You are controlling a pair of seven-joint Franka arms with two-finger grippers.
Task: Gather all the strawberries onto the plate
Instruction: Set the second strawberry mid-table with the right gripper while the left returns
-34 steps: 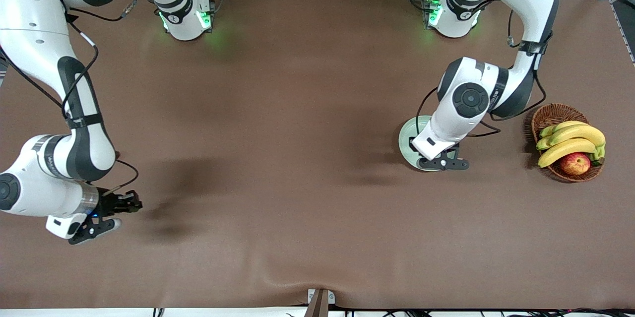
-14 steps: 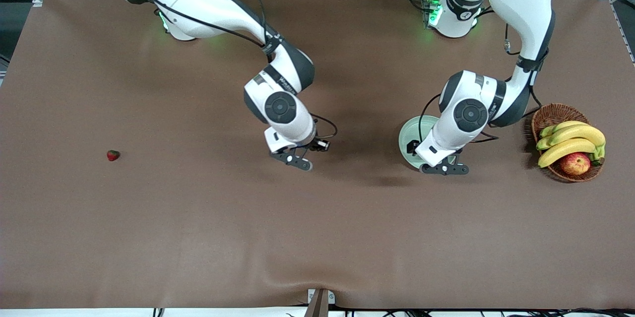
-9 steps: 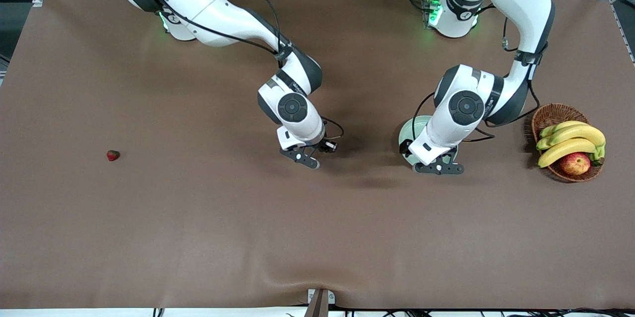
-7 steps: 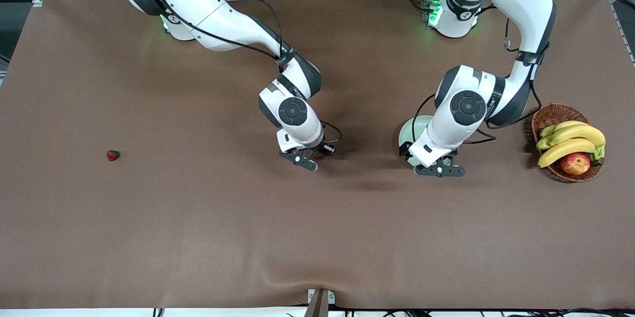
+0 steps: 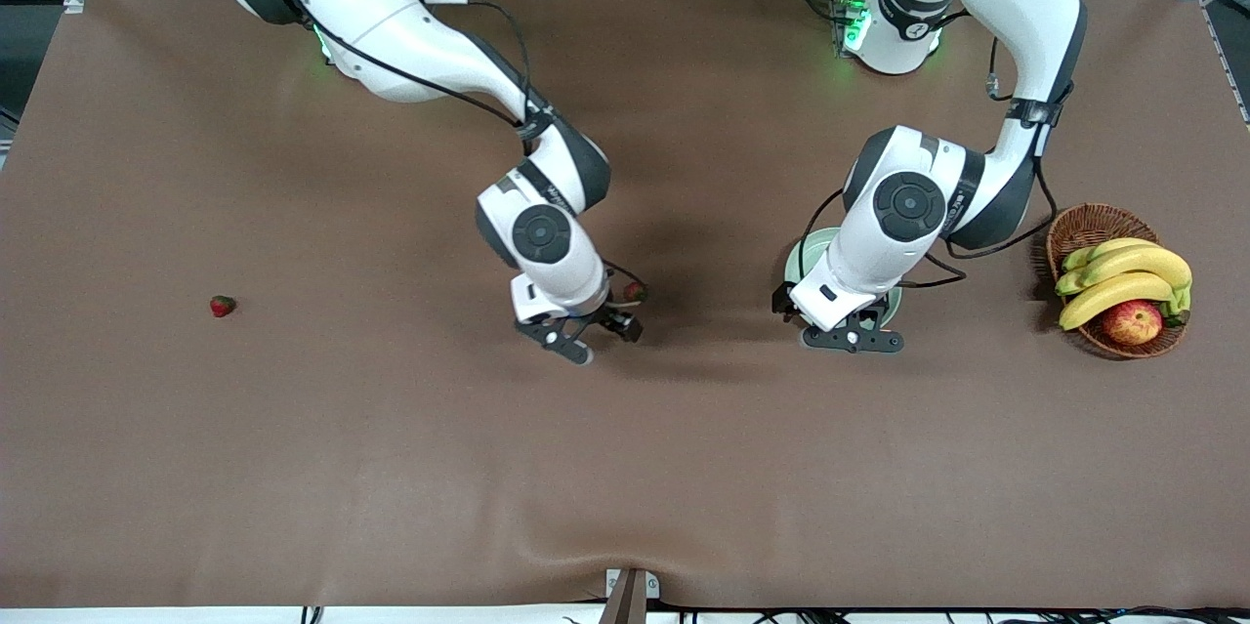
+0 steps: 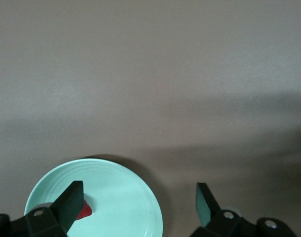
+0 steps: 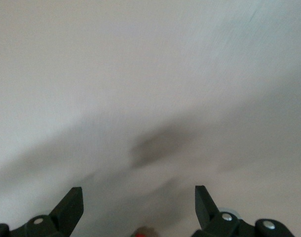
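Three strawberries to gather; as things lie, one is done. One strawberry (image 6: 83, 211) lies in the plate (image 6: 131, 197), seen only in the left wrist view, half tucked against a fingertip of the left pincer (image 6: 140, 205). A second strawberry (image 5: 635, 292) sits on the bare tabletop (image 5: 391, 468) mid-table, just beside the right pincer (image 5: 586, 336), well apart from the plate (image 5: 799, 258) and toward the right arm's end from it. A third strawberry (image 5: 223, 306) lies alone near the right arm's end of the tabletop, well apart from everything else. So two berries are left outside the dish, by my reading. Right pincer: fingers spread wide in the right wrist view, nothing between them; a red scrap (image 7: 145, 232) at that picture's edge is probably the mid-table berry, too blurred to be sure. Left pincer: fingers wide apart, empty, hovering over the plate's edge. Front view gives the whole layout, both loose berries and a basket (image 5: 1084, 224) holding bananas (image 5: 1123, 277) and an apple (image 5: 1133, 321) at the left arm's end, but the left arm hides most of the plate there, contents unseen. The left wrist view fills that gap yet shows neither loose berry.
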